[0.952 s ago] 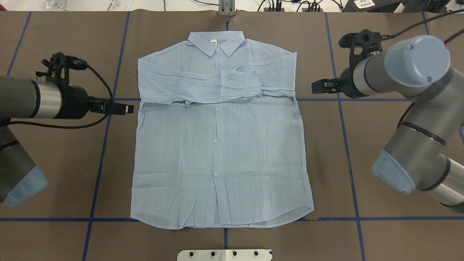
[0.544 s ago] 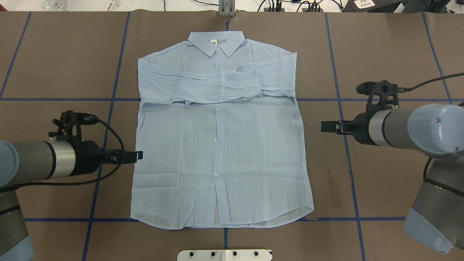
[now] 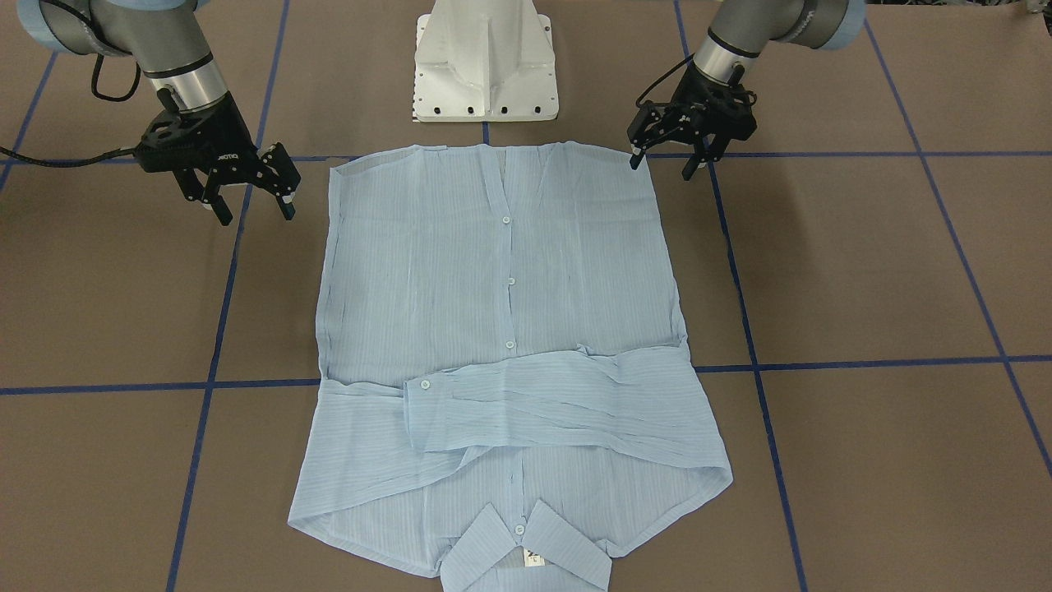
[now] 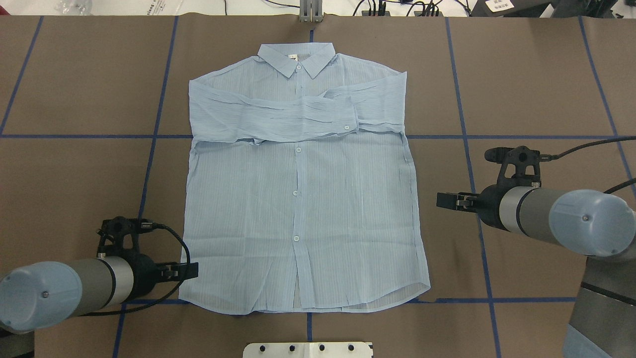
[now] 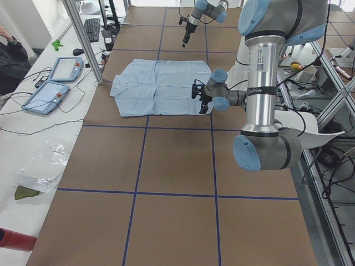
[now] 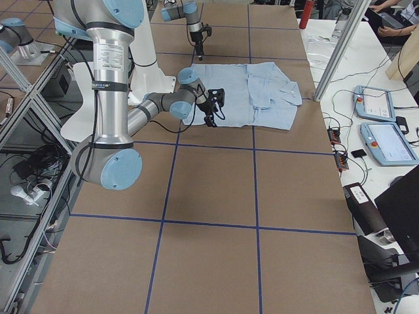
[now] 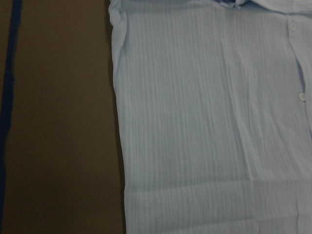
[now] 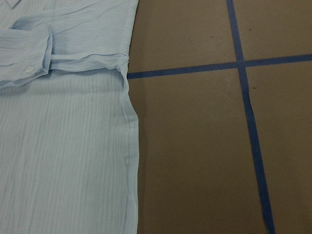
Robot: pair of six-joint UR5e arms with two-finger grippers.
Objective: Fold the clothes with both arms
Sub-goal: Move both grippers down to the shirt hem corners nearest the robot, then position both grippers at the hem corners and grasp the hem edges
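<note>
**Sleeves in, body folds left to do**

The shirt [image 4: 303, 209] lay flat and front up in the middle of the table [image 4: 74, 74]. Its collar [image 4: 296, 58] was on the far side and its hem nearest the robot's base. Both sleeves [image 4: 298, 117] were crossed over the chest, so I'd call that step done. The body folds were what you had left.

The cloth was thin and half see-through, pale blue with fine stripes, small white buttons, light creases and a curved hem.

The left gripper [image 4: 191, 270] hung at the hem corner on its side, fingers spread and empty. I couldn't tell whether it touched the cloth. The right gripper [image 4: 442, 200] stood near the opposite side edge, further from the hem, also spread and empty.

The table was brown paper with a blue tape grid.
</note>
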